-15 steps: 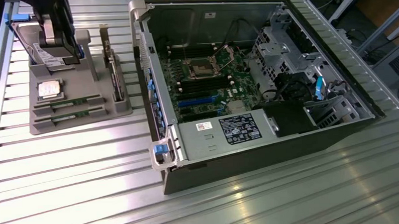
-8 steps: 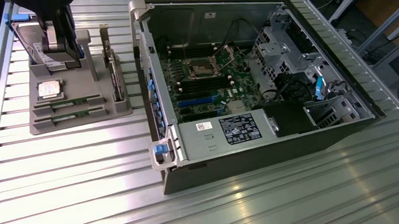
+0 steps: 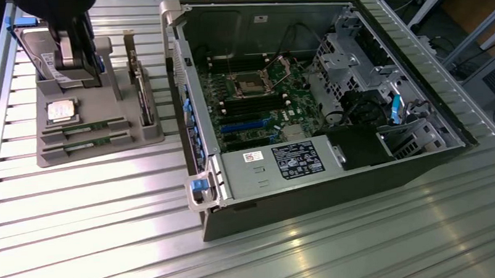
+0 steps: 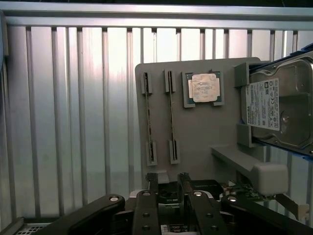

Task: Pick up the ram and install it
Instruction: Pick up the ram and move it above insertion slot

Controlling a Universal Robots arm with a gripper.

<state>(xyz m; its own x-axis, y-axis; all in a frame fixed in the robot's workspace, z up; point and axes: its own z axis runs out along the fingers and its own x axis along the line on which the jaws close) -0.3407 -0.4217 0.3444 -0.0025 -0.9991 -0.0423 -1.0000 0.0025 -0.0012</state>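
Your fingers point(image 4: 151, 191) hung slightly open and empty over the grey holder point(image 4: 195, 142), well short of the ram point(image 4: 148, 120), which stood on edge in its slot. A second stick point(image 4: 171, 117) stood close alongside, so an off-centre approach could have snagged it or tipped the thin board.

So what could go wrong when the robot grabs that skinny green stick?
The two ram sticks stand side by side in the grey holder, so the open hand might knock the neighbour. They are thin, so an off-centre grip could tilt one. The slots in the computer are narrow; a crooked stick may not go in.
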